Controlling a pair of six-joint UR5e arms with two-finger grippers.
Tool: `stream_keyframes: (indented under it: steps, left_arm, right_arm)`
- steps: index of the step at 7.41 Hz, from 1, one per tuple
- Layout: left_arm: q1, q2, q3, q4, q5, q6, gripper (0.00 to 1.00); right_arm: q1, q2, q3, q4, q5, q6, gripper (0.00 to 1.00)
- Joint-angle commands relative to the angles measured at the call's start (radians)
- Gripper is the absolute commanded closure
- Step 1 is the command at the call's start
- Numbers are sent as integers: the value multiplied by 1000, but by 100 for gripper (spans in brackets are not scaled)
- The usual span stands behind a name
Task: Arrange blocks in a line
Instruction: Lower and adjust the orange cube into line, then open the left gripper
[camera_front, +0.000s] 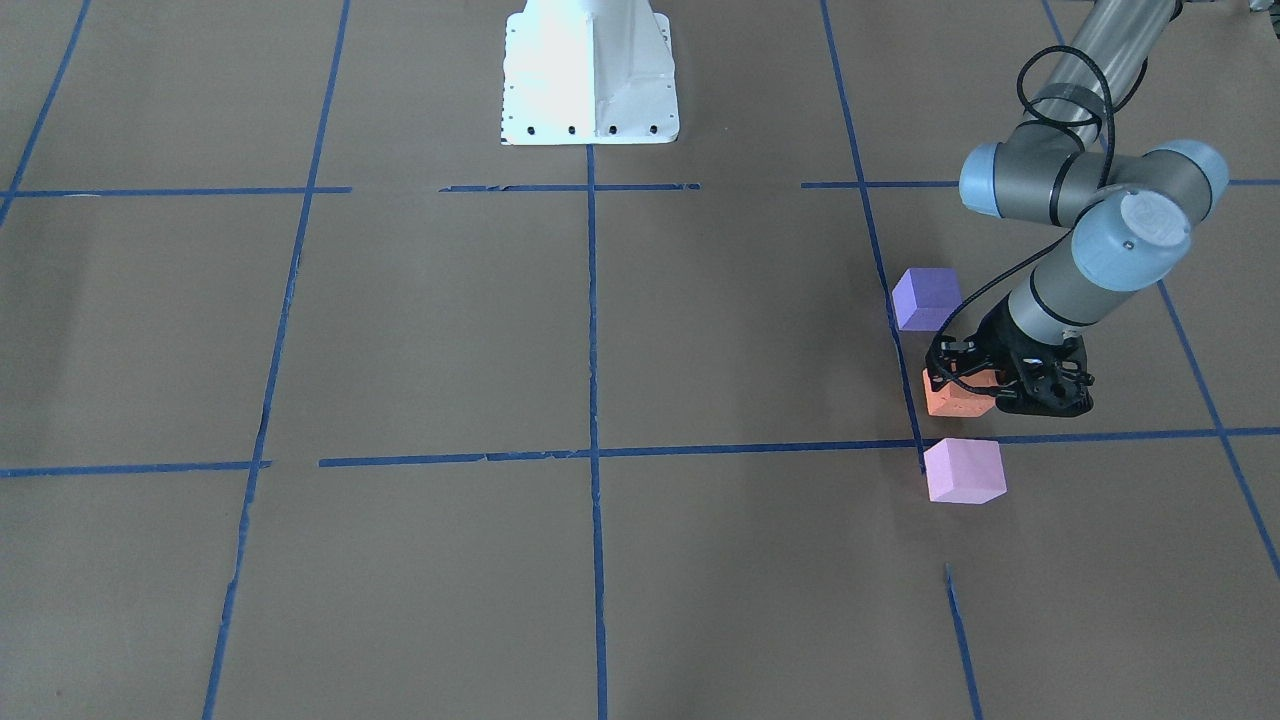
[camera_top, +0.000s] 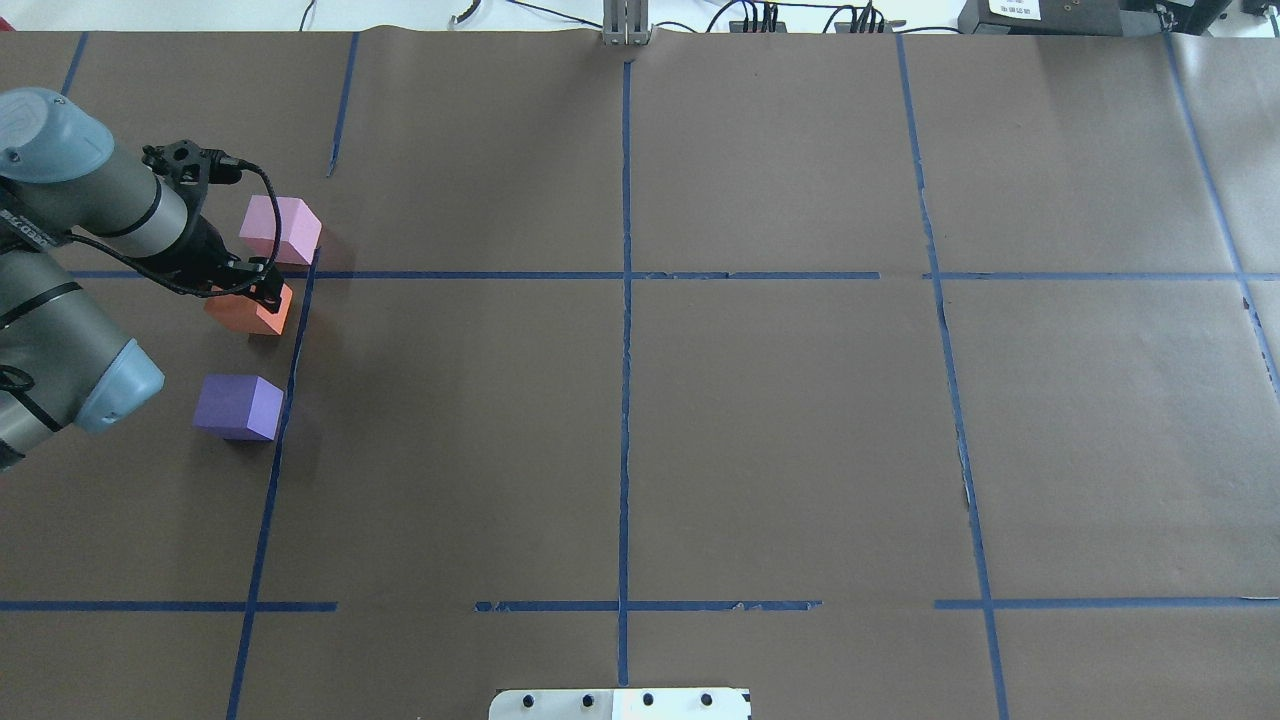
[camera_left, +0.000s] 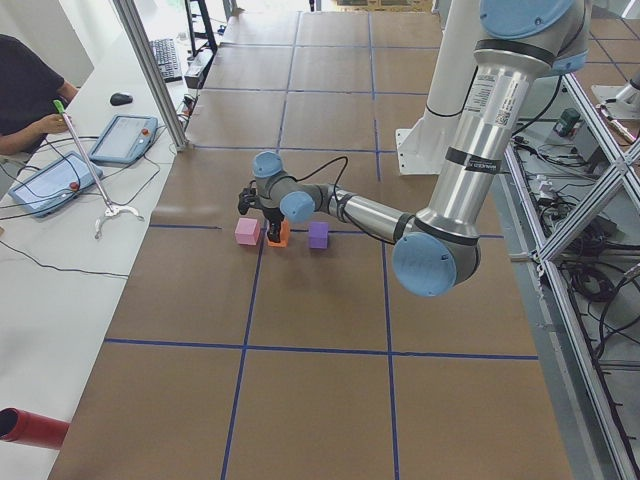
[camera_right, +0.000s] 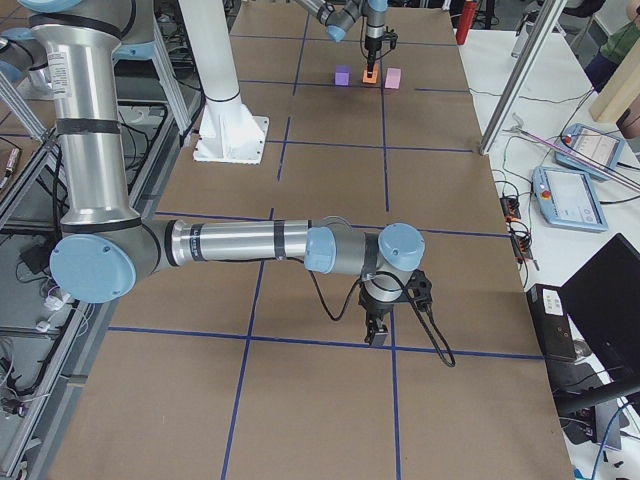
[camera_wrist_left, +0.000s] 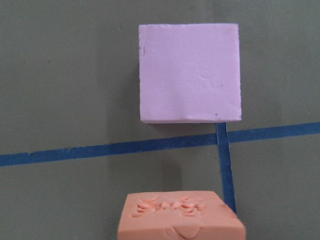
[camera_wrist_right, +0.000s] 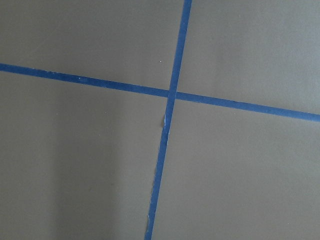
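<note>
Brown tabletop (camera_top: 760, 420), crossed by blue tape lines (camera_top: 625, 350), carries the three blocks in a row on the robot's left side. Nearest the robot stands the blue-violet block (camera_top: 238, 406), alone. Next comes the orange block (camera_top: 250, 312), pinched by the jaws of the left gripper (camera_front: 975, 385). Farthest is the pink block (camera_top: 282, 228), near the orange one but not touching. The right gripper (camera_right: 378, 330) hangs over a tape crossing, and I cannot tell how its jaws stand.

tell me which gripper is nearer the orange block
Left. The left gripper is right at the orange block; the right gripper is far off to the robot's right.
</note>
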Motion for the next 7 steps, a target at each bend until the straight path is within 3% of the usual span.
stream_keyframes:
  steps: [1,7]
  left_arm:
    - [0,-3,14,-9,-9,0,51]
    - [2,-4,28,-15,-38,-3,49]
  right_arm:
    - [0,0,0,0,0,0,0]
    - [0,0,0,0,0,0,0]
